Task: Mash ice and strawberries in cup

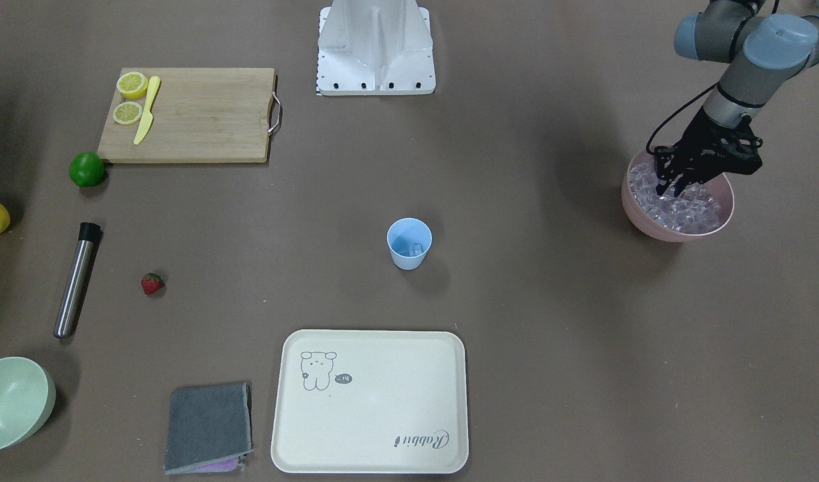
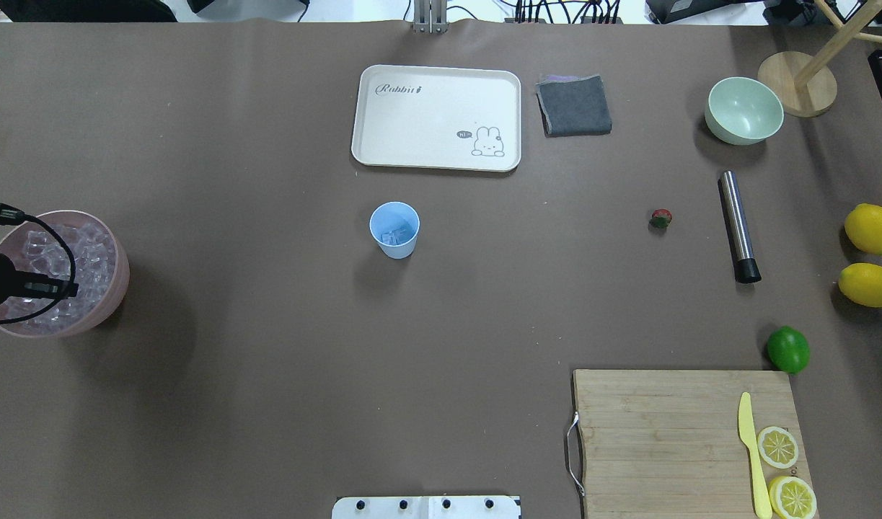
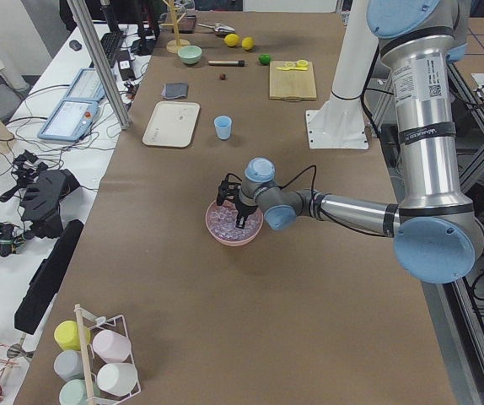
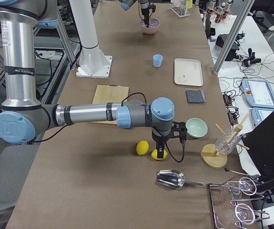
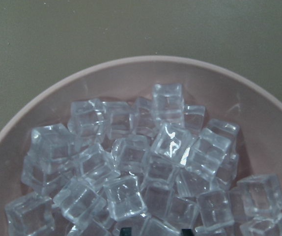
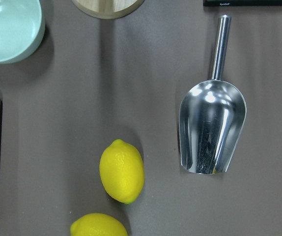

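ice (image 5: 131,162) fills pink bowl (image 1: 652,229) under closing left claw (image 1: 672,187), some in cup (image 1: 408,261); right claw (image 4: 162,153): cannot tell.

Steel scoop (image 6: 212,130) lies at right, handle toward the top edge. One whole lemon (image 6: 122,171) lies left of it; a second lemon (image 6: 99,226), near it, is cropped at bottom.

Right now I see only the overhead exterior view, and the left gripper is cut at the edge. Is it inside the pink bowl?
Observer: Yes. In the front view the left gripper is down in the pink bowl, its tips among the ice.
Operator: And the right arm? I cannot see it.
Observer: The right gripper hangs above the lemons, at the table's right end.
Operator: Is any tool near there?
Observer: A metal scoop lies beside the lemons, outside your view.
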Controlling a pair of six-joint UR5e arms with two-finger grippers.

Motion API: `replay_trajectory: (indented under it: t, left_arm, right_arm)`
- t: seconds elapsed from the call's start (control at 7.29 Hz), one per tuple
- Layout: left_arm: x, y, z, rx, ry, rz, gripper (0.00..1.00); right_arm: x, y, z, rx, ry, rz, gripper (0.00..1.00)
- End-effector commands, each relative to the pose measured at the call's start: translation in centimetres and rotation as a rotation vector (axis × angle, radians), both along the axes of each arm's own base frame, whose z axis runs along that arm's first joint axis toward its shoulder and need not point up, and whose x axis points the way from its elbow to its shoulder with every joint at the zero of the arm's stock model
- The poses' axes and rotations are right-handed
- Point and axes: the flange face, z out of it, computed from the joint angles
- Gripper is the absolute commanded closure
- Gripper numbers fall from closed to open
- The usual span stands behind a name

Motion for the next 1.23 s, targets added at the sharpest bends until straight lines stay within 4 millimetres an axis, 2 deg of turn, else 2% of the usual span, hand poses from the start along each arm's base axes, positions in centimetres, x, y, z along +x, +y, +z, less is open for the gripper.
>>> replay_trajectory:
  t: [0.0,0.14,0.41,0.55,0.69,0.82,0.96,1.1]
  left_arm:
    - [-1.6,1.0,-0.7,0.006,0.006,-0.001,1.00]
    - [-2.4,1.5,-1.0,0.010,0.008,-0.004,1.00]
    - [-6.1,-0.3,-2.1,0.007,0.042,-0.076,1.00]
    - [-7.2,-1.6,-3.4,0.025,0.065,-0.116,1.00]
    - [-6.3,-3.7,-6.8,0.066,0.117,-0.135,1.00]
    - [-4.1,-6.8,-11.4,0.021,0.200,-0.201,1.00]
    - [-1.1,-10.3,-18.0,-0.026,0.245,-0.235,1.00]
    - [1.7,-12.1,-24.2,-0.071,0.278,-0.249,1.00]
  right_arm:
    - [0.0,0.3,0.1,-0.003,0.000,0.000,0.00]
    - [0.0,0.3,0.1,-0.003,0.000,0.000,0.00]
    - [0.0,0.3,0.1,-0.003,0.000,0.000,0.00]
    - [0.0,0.3,0.1,-0.003,0.000,0.000,0.00]
    - [0.0,0.3,0.1,-0.004,0.000,0.001,0.00]
    - [0.0,0.4,0.1,-0.005,-0.003,0.002,0.00]
    - [0.0,0.3,0.0,-0.005,-0.005,0.002,0.00]
    - [0.0,0.3,0.0,-0.005,-0.005,0.002,0.00]
